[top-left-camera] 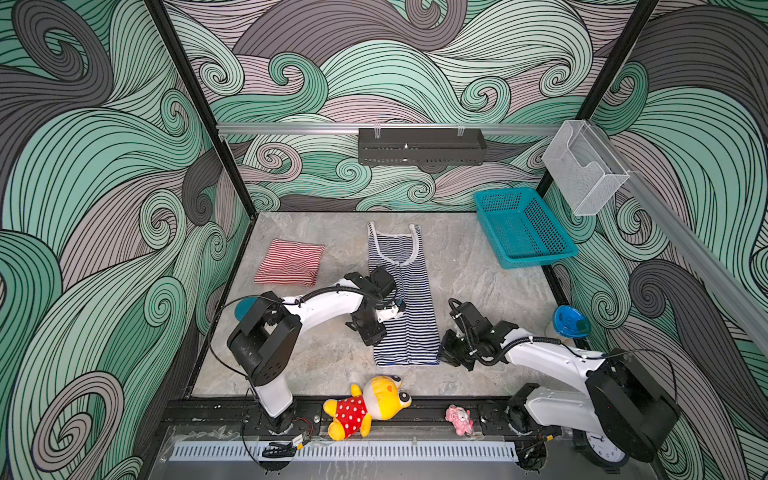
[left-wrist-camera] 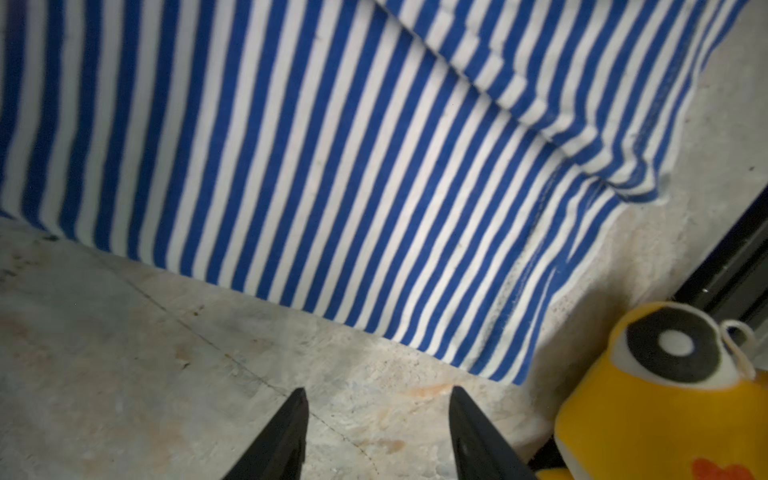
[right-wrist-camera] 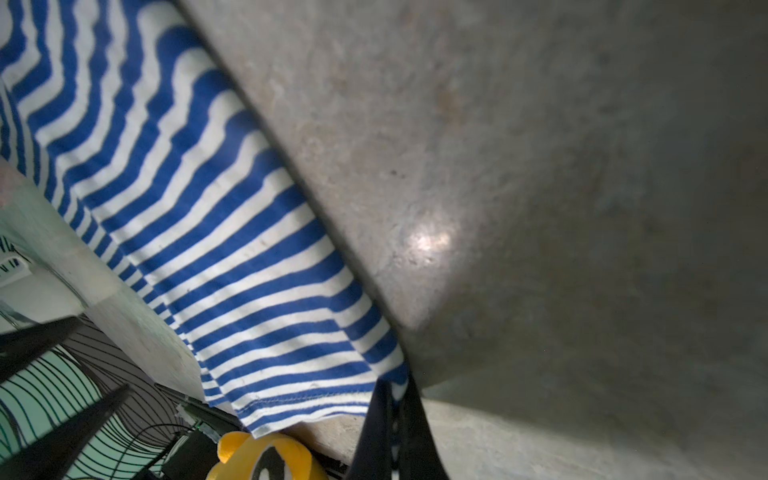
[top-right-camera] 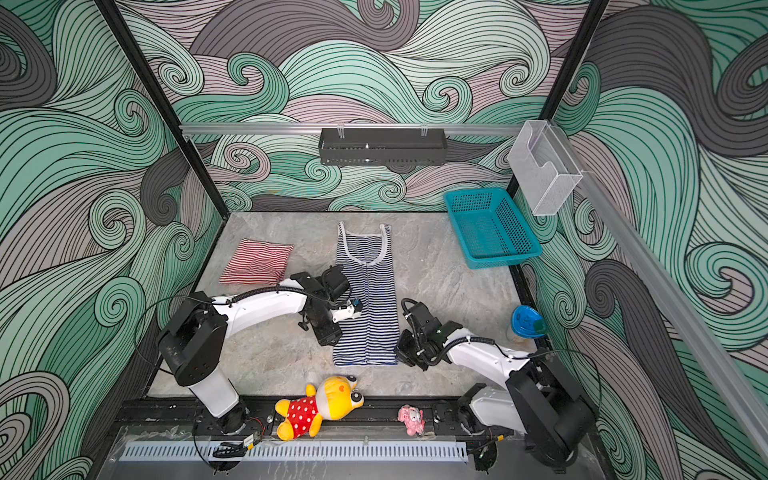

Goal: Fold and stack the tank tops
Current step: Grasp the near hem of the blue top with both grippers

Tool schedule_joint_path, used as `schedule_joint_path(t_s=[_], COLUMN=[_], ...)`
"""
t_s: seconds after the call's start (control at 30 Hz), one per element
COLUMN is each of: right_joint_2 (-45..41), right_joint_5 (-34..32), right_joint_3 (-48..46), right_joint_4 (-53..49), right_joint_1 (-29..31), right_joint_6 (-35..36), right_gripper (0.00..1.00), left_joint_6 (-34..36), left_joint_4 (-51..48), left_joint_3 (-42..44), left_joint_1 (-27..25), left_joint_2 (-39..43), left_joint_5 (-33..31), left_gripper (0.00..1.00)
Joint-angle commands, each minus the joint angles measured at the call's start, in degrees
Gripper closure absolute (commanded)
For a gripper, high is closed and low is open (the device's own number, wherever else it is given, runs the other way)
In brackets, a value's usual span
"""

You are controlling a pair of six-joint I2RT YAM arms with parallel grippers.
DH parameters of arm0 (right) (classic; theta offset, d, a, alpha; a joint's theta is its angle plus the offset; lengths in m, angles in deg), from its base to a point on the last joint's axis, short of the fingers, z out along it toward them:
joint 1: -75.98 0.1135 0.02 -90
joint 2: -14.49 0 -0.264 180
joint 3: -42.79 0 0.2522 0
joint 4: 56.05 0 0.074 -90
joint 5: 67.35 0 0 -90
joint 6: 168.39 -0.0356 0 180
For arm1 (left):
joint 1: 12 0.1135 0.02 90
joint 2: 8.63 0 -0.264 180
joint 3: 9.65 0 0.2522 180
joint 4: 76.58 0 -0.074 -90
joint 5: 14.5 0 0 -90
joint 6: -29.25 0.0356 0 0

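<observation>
The navy-and-white tank top point(top-left-camera: 409, 299) point(top-right-camera: 374, 299) lies lengthwise mid-table, its sides folded in and its straps at the far end. The red-and-white tank top point(top-left-camera: 291, 262) point(top-right-camera: 257, 262) sits folded into a square at the back left. My left gripper point(top-left-camera: 371, 337) point(left-wrist-camera: 378, 399) hovers open over bare table just off the navy top's point(left-wrist-camera: 332, 166) left edge, holding nothing. My right gripper point(top-left-camera: 444, 354) point(right-wrist-camera: 395, 392) is shut on the near right hem corner of the navy top point(right-wrist-camera: 216, 232); striped cloth shows between its fingers.
A teal basket point(top-left-camera: 524, 227) stands at the back right. A blue bowl point(top-left-camera: 570, 322) sits by the right edge. A yellow plush toy in a red dotted dress point(top-left-camera: 368, 407) and a small pink toy point(top-left-camera: 459, 419) lie on the front rail.
</observation>
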Motion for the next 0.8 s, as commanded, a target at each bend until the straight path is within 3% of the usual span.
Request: schedule_joint_path(t_s=[0.0, 0.37, 0.77], right_joint_2=[1.9, 5.0, 4.2], right_joint_5=[-1.2, -1.2, -1.4], right_joint_3=[3.1, 7.8, 6.6], right_joint_4=[-0.2, -0.8, -0.4], right_joint_1=[0.4, 0.4, 0.2], right_joint_6=[0.2, 1.3, 1.0], right_gripper=[1.00, 1.00, 1.00], left_joint_6=[1.5, 0.2, 1.5], left_joint_4=[-3.2, 0.1, 1.0], left_joint_3=[0.9, 1.3, 3.2], left_joint_1=[-1.9, -7.1, -10.1], left_joint_2=[1.8, 0.2, -2.7], left_joint_5=[1.4, 0.4, 0.4], left_gripper=[0.41, 0.41, 0.42])
